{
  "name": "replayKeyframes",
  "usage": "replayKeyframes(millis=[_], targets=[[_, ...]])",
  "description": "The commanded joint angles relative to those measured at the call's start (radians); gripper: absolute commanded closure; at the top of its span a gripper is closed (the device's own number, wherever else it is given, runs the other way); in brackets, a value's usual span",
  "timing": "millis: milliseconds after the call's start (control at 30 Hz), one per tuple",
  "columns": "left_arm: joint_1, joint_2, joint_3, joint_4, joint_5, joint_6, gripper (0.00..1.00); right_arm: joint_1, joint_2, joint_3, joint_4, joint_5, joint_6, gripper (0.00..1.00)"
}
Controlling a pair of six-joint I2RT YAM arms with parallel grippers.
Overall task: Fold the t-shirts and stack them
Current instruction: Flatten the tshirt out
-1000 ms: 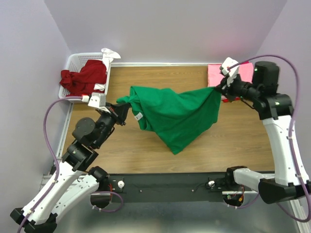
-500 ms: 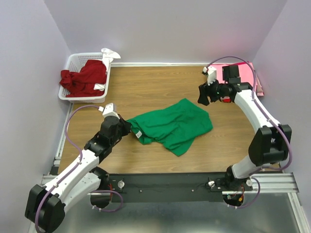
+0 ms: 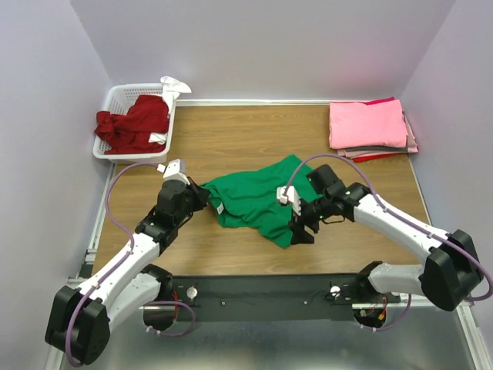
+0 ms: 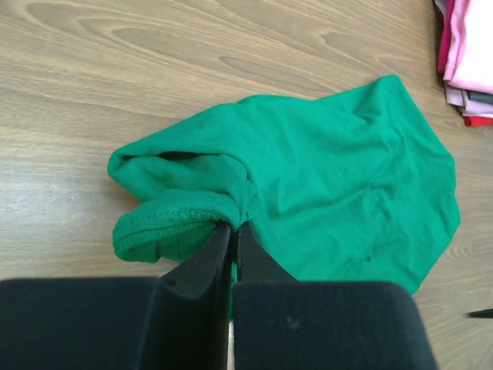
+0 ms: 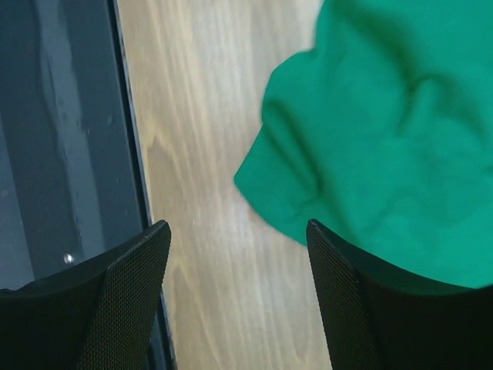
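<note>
A bright green t-shirt lies crumpled in the middle of the wooden table. My left gripper is at its left end. In the left wrist view the gripper is shut, pinching a rolled hem of the green shirt. My right gripper hovers over the shirt's near corner. In the right wrist view it stands open over bare wood, with the green cloth just ahead of it. A dark red t-shirt fills the basket. Folded pink t-shirts are stacked at the far right.
A white slotted basket stands at the far left corner with a white item on its rim. The black rail runs along the near table edge, close under my right gripper. Walls enclose three sides.
The green shirt, stretched in the air between both grippers, now lies on the table. My right gripper let go, opened and swung from the far right to the shirt's near corner.
</note>
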Motion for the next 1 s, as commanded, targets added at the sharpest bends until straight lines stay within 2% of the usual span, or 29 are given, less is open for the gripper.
replayKeyframes(millis=[0,200,400,667,833,933,967], targets=[[0.007,-0.009,-0.027,0.048,0.046,0.011,0.95,0.081,0.013,-0.038,0.023,0.095,-0.004,0.24],[0.008,-0.043,-0.045,0.039,0.057,-0.015,0.96,0.193,0.079,-0.076,0.103,0.225,-0.002,0.27],[0.008,-0.06,-0.059,0.026,0.057,-0.021,0.96,0.249,0.192,-0.066,0.184,0.319,-0.005,0.3],[0.008,-0.073,-0.07,0.022,0.066,-0.022,0.96,0.289,0.293,-0.047,0.209,0.353,0.004,0.39],[0.008,-0.086,-0.073,0.022,0.072,-0.025,0.96,0.304,0.313,-0.055,0.211,0.34,0.008,0.57],[0.008,-0.092,-0.074,0.02,0.077,-0.028,0.96,0.304,0.3,-0.056,0.206,0.336,0.018,0.81],[0.008,-0.093,-0.074,0.02,0.081,-0.028,0.96,0.302,0.294,-0.056,0.203,0.334,0.019,0.85]])
